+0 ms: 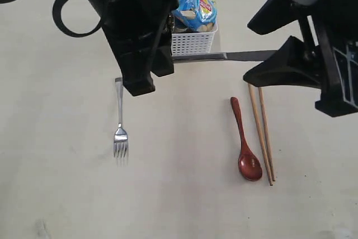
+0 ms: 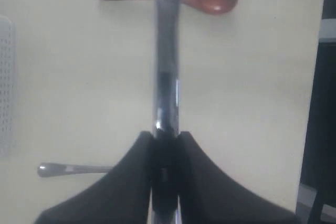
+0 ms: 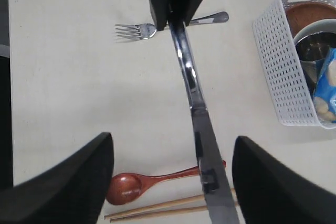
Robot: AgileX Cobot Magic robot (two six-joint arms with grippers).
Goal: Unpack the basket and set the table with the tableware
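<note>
A steel knife [image 1: 224,56] [image 3: 191,93] hangs level above the table [image 1: 56,82], with my left gripper [image 1: 165,60] [image 2: 167,140] shut on its handle. Its blade runs between the fingers of my right gripper [image 1: 268,48] [image 3: 173,145], which stands wide open and does not touch it. On the table lie the fork [image 1: 120,132], the reddish-brown spoon [image 1: 246,149] and the chopsticks [image 1: 262,132]. The white basket [image 1: 193,42] [image 3: 286,72] at the back holds the brown plate [image 3: 310,11], the pale bowl [image 3: 315,27] and the steel cup [image 3: 310,51].
A blue snack bag [image 1: 196,4] sticks up out of the basket. The left arm's black body hides part of the basket in the exterior view.
</note>
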